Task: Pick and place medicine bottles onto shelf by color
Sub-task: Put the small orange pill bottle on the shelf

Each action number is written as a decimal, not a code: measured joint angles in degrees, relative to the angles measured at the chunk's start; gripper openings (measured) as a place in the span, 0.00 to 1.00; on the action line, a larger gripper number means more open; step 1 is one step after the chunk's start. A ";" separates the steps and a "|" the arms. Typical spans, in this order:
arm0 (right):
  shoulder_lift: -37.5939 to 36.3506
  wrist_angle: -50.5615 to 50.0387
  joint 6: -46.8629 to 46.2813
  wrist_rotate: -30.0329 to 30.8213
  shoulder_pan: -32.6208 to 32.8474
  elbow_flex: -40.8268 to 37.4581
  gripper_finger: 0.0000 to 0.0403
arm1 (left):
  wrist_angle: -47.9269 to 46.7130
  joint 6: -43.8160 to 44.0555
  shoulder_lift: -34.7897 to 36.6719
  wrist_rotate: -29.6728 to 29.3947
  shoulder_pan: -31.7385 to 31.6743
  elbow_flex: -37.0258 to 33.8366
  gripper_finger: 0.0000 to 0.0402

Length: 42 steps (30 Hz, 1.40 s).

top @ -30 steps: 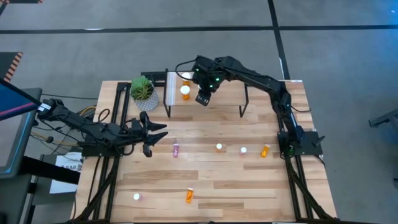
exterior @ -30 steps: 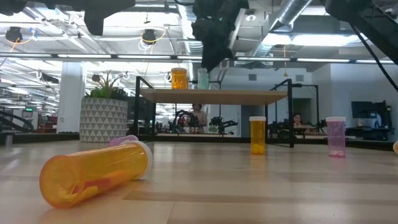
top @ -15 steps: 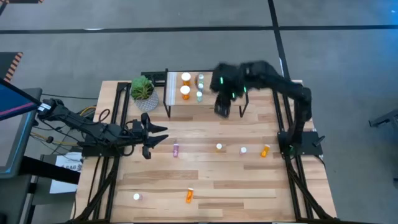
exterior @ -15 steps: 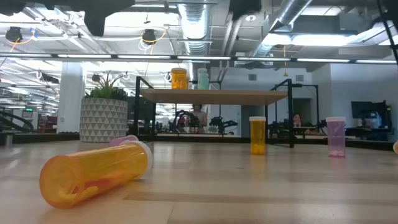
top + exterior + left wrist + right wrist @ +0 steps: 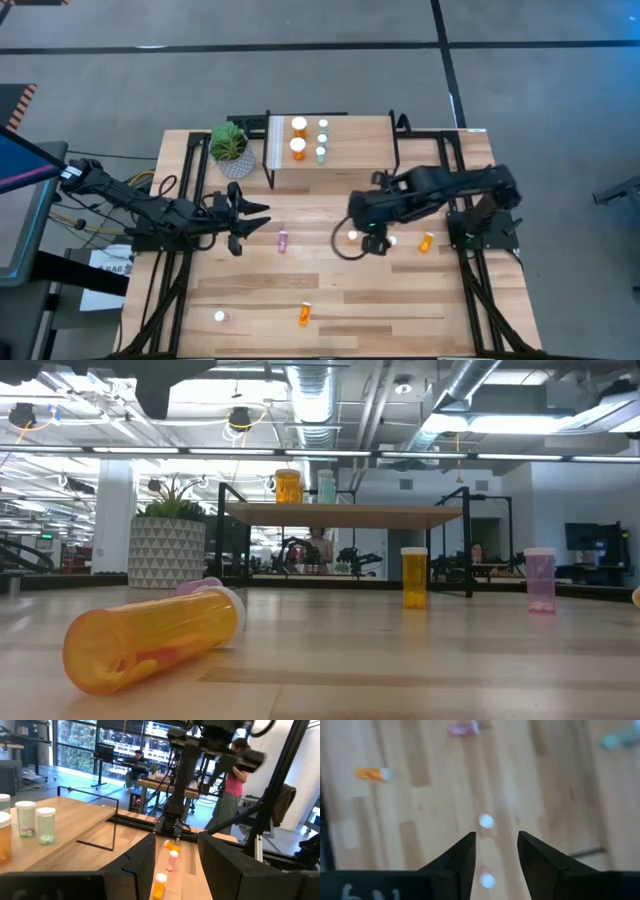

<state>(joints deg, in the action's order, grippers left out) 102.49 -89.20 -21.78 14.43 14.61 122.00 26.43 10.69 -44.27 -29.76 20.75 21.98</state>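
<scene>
High view: shelf at upper centre of the table, four medicine bottles standing at its left end, two orange and two teal. Potted plant just left of the shelf. Right gripper at centre right, over two white-capped bottles standing on the tabletop; orange bottle lying just right of it. Pink bottle lying left of centre. Left gripper parked at the left, fingers parted, nothing between them.

Low view: large orange bottle on its side at lower left; orange and pink bottles upright at right; shelf at centre.

Left wrist view: fingers apart, empty.

Right wrist view: right gripper's fingers spread and empty, a white cap above the gap, another between them.
</scene>
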 joint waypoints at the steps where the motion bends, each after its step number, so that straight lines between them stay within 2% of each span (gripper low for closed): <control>1: -1.88 0.45 -0.85 0.91 0.25 -2.54 0.40 | -0.01 0.04 0.00 0.02 0.00 0.00 0.35; 4: -7.25 4.55 -3.19 2.47 0.63 -12.78 0.39 | -0.13 0.10 0.00 0.52 0.00 0.00 0.35; 10: -18.50 18.25 -6.36 4.20 0.39 -38.19 0.36 | -0.19 0.10 0.00 0.48 0.00 0.00 0.35; 13: -21.02 25.73 -8.59 1.49 0.41 -48.14 0.35 | -0.20 -0.40 0.00 -0.88 0.00 0.00 0.35; 17: -21.82 29.55 -11.82 -3.20 0.48 -55.82 0.35 | -0.11 -0.54 -0.02 -2.64 0.00 0.00 0.35; 22: -19.50 34.47 -12.18 -3.95 0.39 -59.01 0.36 | 0.10 -0.51 0.00 -3.13 0.00 0.00 0.35; 29: -15.83 46.18 -6.87 -5.09 -0.20 -59.11 0.39 | 1.66 -0.49 -2.38 -3.79 -0.02 0.00 0.35; 39: -10.99 49.62 -5.11 -10.10 -5.70 -59.08 0.63 | 9.03 -1.42 -8.01 -3.04 -0.45 0.00 0.35; 42: -9.20 51.40 -4.50 -11.94 -7.31 -59.08 0.66 | 10.61 -2.30 -9.32 -1.76 -0.68 0.00 0.35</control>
<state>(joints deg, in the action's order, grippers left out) 93.29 -37.81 -26.28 2.49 7.30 62.92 37.04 8.39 -53.59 -31.52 20.08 21.98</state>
